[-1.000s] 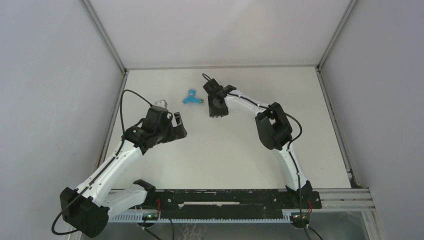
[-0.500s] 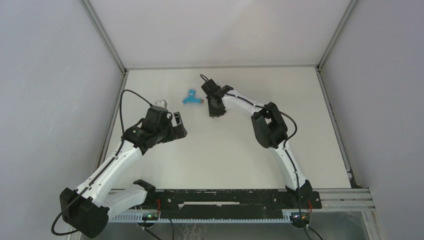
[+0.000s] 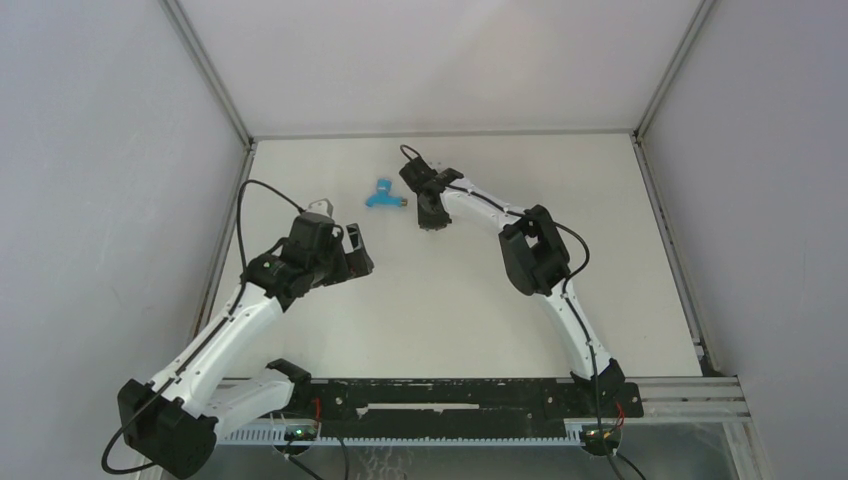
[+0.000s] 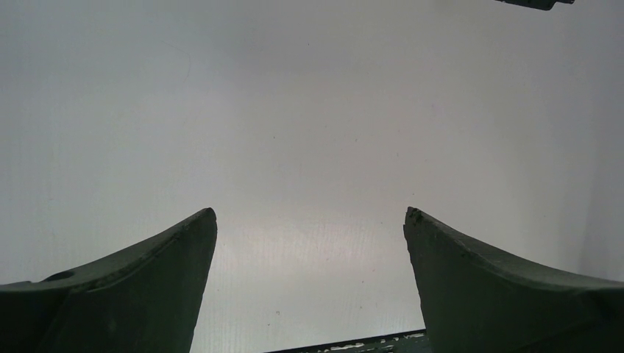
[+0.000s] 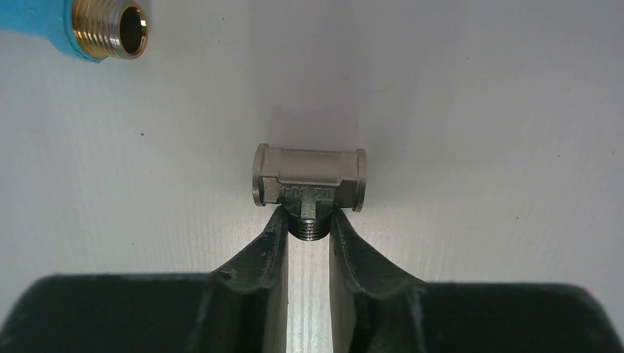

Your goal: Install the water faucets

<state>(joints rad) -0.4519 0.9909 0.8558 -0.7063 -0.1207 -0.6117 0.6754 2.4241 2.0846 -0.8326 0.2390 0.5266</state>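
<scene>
Stem of grey fitting (image 5: 309, 170) clamped in your right pincer (image 5: 307, 224); left pincer (image 4: 309, 228) gapes; blue tap (image 3: 380, 194) lies just left.

In the right wrist view there is one marking only: a short row of raised characters on the grey metal fitting (image 5: 309, 180). It stands on the flat middle face, toward 6 o'clock of the body. The characters are small but seem to read '1/2 304'. No other writing can be read.
</scene>
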